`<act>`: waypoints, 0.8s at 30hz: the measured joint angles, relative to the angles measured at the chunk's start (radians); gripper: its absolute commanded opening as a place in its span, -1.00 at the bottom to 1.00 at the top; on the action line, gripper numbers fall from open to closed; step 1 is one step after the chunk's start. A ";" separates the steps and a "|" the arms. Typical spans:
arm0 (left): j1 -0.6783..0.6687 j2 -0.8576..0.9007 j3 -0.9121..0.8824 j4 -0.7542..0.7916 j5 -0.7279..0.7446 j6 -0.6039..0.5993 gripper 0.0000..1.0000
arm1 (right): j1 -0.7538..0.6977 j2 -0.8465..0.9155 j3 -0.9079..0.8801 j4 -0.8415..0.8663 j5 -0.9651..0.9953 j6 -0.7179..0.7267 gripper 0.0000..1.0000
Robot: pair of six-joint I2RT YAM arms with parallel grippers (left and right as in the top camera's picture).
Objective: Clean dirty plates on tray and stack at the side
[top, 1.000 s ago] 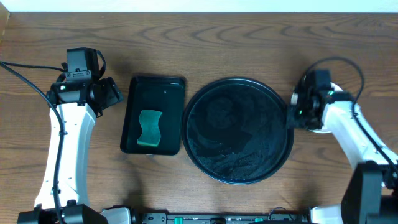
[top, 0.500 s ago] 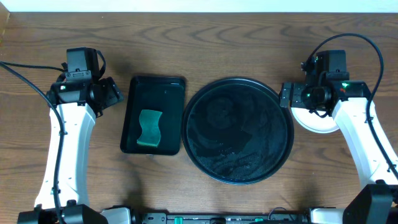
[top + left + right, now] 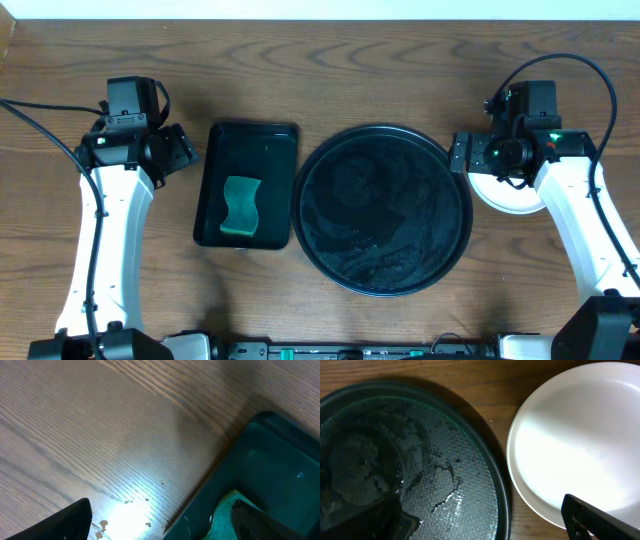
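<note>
The round black tray [image 3: 385,210] holds no plate, only wet streaks. A white plate [image 3: 512,198] lies on the table just right of it, partly under my right arm. In the right wrist view the plate [image 3: 580,435] looks clean, and the tray rim [image 3: 496,480] runs beside it. A pale second rim shows under the plate's edge. My right gripper [image 3: 462,158] hangs open above the gap between tray and plate, with nothing between its fingers [image 3: 600,520]. My left gripper [image 3: 185,150] stands open and empty over bare wood left of the green tray.
A rectangular dark green tray [image 3: 247,150] sits between the left arm and the black tray, with a green sponge [image 3: 240,207] in it. The left wrist view shows that tray's corner [image 3: 270,455] and the sponge edge [image 3: 223,510]. Small brown spots mark the wood.
A second ago my right gripper was down over the white plate. It has since opened wide, drawn up and back, and left the plate on the table. The left arm has not moved.
</note>
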 measured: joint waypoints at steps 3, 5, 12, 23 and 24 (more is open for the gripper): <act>0.000 0.000 0.000 0.000 0.000 0.000 0.77 | 0.000 0.000 0.000 0.000 0.000 0.000 0.99; 0.000 0.000 0.000 0.000 0.000 0.000 0.77 | 0.000 0.000 0.000 0.000 0.000 0.000 0.98; 0.000 0.000 0.000 0.000 0.000 0.000 0.77 | 0.000 0.000 0.000 0.000 0.000 0.000 0.98; 0.000 0.000 0.000 0.000 0.000 0.000 0.78 | 0.000 -0.071 0.000 -0.001 0.000 0.000 0.99; 0.000 0.000 0.000 0.000 0.000 0.000 0.77 | 0.000 -0.099 0.000 -0.001 0.000 0.000 0.98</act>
